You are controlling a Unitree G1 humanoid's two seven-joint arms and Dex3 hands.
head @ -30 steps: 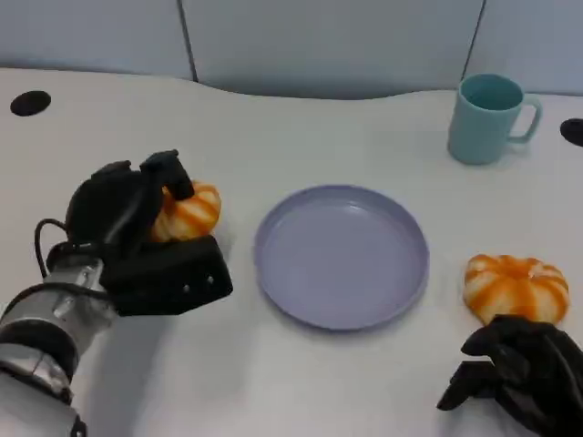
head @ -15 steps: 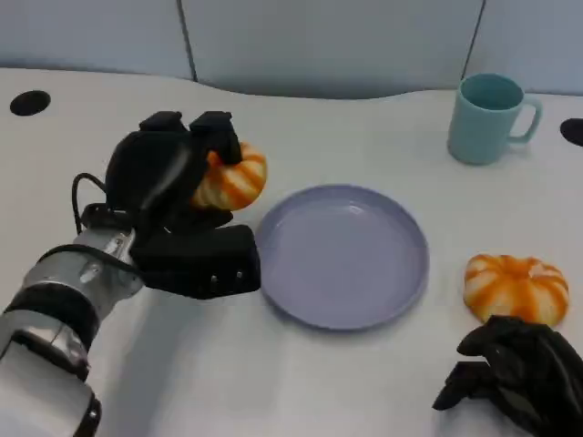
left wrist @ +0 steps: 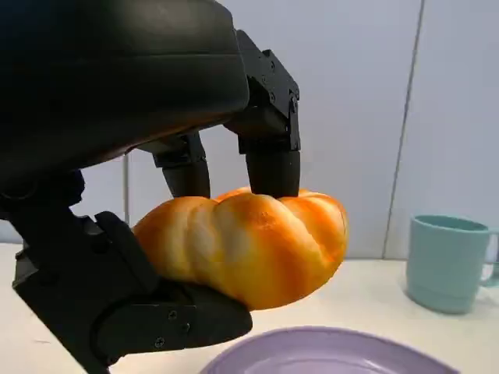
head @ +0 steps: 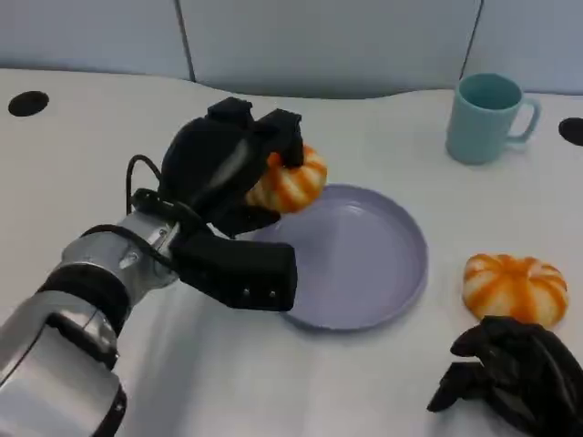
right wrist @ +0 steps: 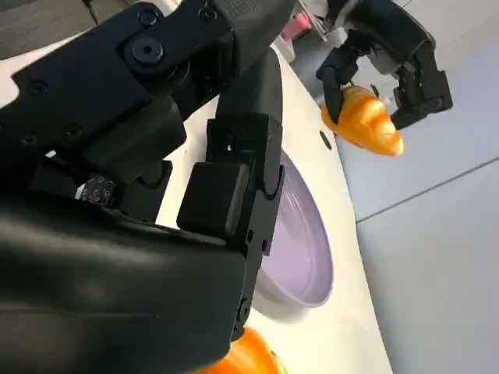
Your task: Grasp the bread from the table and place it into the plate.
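My left hand grips the bread, lifted above the plate's left rim; the plate's middle lies just to the right, below my fingers.

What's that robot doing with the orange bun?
The robot's left hand holds a striped orange bread in the air, above the left edge of the purple plate. It has not set it down yet. A second bread lies on the table to the right of the plate, beside the right hand. A teal mug stands at the back.
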